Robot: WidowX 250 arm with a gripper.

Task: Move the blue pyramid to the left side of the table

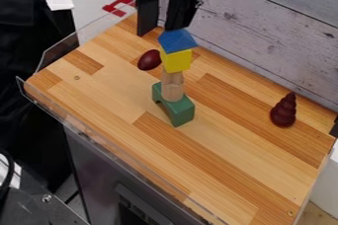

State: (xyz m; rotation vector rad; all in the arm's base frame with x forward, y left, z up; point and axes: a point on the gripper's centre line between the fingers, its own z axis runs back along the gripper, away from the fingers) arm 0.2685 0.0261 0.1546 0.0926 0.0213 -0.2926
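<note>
The blue pyramid sat at the top of a tower, resting askew on the yellow block. Below that came the pale wooden pieces, and the green arch stood at the foot, on the table. The gripper was at the pyramid's upper edge, its fingers spread apart with nothing held between them. One fingertip was right by the pyramid's top; whether it touched, I could not tell.

The step in hand looked to be lining up for the grasp, with the lift and the carry not yet done. The next move seemed to call for a small shift to bring the pyramid between the fingers, then a gentle lowering and a squeeze on its sides. After that, a straight rise would probably be safest before going left (any sideways drag might well topple such a thin tower). The slanted faces could also let the pyramid slip, so a low grip looked wiser than one near the point. On the way, the dark red egg, to the left of the yellow block in the view, would need to be given room.
</note>
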